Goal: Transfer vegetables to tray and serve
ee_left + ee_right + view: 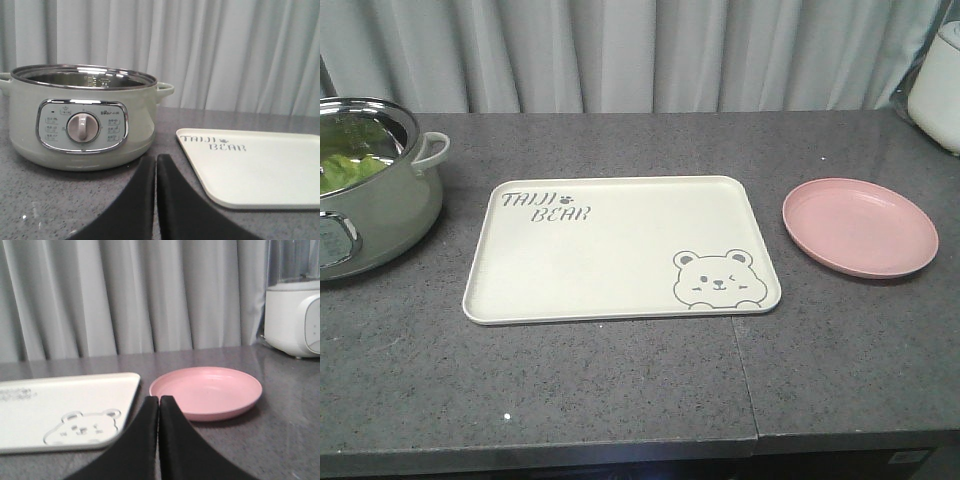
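Left tool [155,200], fingers pressed together, faces the electric pot [82,127]. Right tool [159,440], likewise closed tight, faces the pink plate [206,390]. Only the front view catches the lettuce leaf [345,170], inside that pot, left of the tray [620,250].

Left gripper [156,159], matte black, smooth, curved and tapering, right gripper [159,400], same black shape

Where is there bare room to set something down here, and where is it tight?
The tray and pink plate are both bare. Open counter runs along the front edge before the tray and behind it toward the curtain. Tight: the gaps between pot and tray, tray and plate.
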Robot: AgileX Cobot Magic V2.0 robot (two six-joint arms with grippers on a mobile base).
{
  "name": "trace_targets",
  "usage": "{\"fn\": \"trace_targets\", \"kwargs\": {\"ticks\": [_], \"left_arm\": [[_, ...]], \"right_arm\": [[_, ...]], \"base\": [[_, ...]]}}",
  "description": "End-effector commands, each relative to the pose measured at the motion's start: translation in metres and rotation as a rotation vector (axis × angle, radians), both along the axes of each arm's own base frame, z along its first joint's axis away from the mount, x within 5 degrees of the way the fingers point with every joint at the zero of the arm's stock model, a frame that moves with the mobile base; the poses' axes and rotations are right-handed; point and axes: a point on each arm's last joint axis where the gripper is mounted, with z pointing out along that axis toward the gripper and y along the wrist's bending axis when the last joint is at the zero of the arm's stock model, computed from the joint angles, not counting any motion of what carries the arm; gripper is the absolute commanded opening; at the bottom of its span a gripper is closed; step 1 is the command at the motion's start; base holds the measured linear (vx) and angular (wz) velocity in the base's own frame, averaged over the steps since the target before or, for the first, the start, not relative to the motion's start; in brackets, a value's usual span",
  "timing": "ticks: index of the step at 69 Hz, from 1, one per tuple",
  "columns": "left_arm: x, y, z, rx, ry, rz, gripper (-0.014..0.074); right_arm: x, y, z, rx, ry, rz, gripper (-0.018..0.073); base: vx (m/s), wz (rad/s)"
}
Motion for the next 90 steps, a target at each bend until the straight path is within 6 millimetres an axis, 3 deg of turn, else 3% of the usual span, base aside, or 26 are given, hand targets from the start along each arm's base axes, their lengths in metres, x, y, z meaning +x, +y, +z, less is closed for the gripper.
{"fn": "trace_targets", "kwargs": {"ticks": [1,17,27,35,42,50,55,61,67,73,79,90], "left_arm": [[-0.003,0.001,0.013,-0.101,-0.153,0.002,-0.0006],[-0.009,0.003,0.032,-0.389,-0.36,-0.06,-0.0006],[-0.017,0.004,0.047,-0.438,-0.525,-0.096,-0.0006],[-0.023,0.004,0.067,-0.434,-0.566,-0.107,-0.0004],[-0.032,0.004,0.095,-0.421,-0.576,-0.117,0.0004],[-0.043,0.001,0.122,-0.314,-0.508,-0.097,0.0034],[-0.052,0.002,0.136,-0.292,-0.459,-0.082,0.0077],[-0.061,0.003,0.152,-0.29,-0.397,-0.066,0.0157],[-0.064,0.003,0.162,-0.304,-0.348,-0.059,0.0273],[-0.063,0.003,0.167,-0.304,-0.367,-0.063,0.0404],[-0.064,0.003,0.169,-0.331,-0.397,-0.078,0.0475],[-0.049,0.003,0.174,-0.341,-0.308,-0.063,0.0482]], "right_arm": [[-0.002,0.001,0.012,0.079,-0.142,0.019,-0.0007],[-0.01,0.001,0.041,0.274,-0.295,0.082,-0.0005],[-0.026,0.0,0.096,0.213,-0.378,0.079,-0.0004],[-0.032,-0.004,0.145,0.17,-0.289,0.021,-0.0003],[-0.022,-0.005,0.182,0.136,-0.209,-0.017,0.0008],[0.007,-0.003,0.213,0.026,-0.165,-0.039,0.0074],[0.025,-0.001,0.22,0.006,-0.139,-0.038,0.0156],[0.045,0.001,0.218,0.001,-0.117,-0.029,0.0328],[0.056,0.002,0.216,0.001,-0.098,-0.025,0.051],[0.06,0.002,0.214,-0.002,-0.088,-0.025,0.0627],[0.06,0.002,0.214,-0.002,-0.079,-0.027,0.0652],[0.061,0.001,0.21,-0.009,-0.039,-0.036,0.0632]], "base": [[0.0,0.0],[0.0,0.0],[0.0,0.0],[0.0,0.0],[0.0,0.0],[0.0,0.0],[0.0,0.0],[0.0,0.0],[0.0,0.0],[0.0,0.0],[0.0,0.0],[0.0,0.0]]}}
